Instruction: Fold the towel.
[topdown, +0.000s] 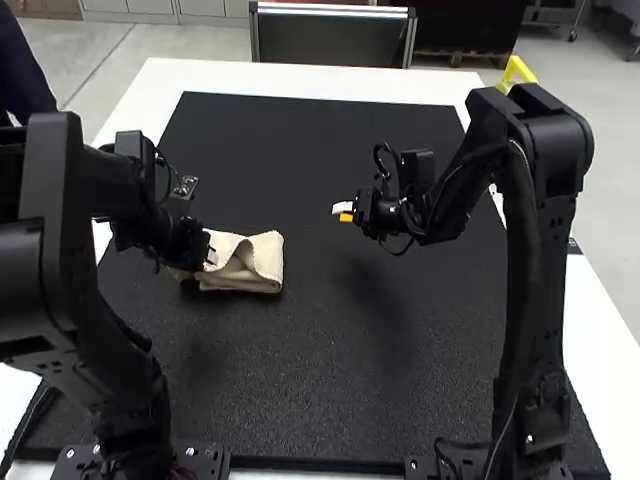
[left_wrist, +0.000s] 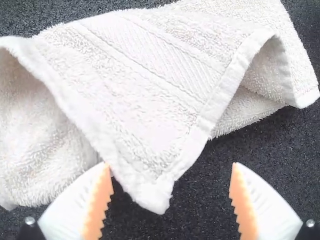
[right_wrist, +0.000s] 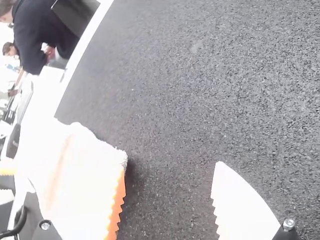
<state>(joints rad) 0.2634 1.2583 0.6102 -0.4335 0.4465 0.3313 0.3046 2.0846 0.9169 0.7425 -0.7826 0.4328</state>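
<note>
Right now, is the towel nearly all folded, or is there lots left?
Partly done: the towel lies in overlapping layers. Nothing is held: the left gripper is open around a loose corner, the right gripper open away from it. Probably left: tucking that corner and straightening the edges.

The premises are presenting as a robotics lab or a similar technical workspace. A jointed black left arm (topdown: 60, 230) and a matching right arm (topdown: 530, 250) are standing on screwed-down bases (topdown: 205, 462) at a white desk (topdown: 612, 315). A black mat (topdown: 300, 400) is covering most of its top. Exposed cables (topdown: 378, 152) are looping at the right arm. Plain cabinets (topdown: 140, 7) are standing beyond, on hard grey flooring (topdown: 200, 42).
</note>
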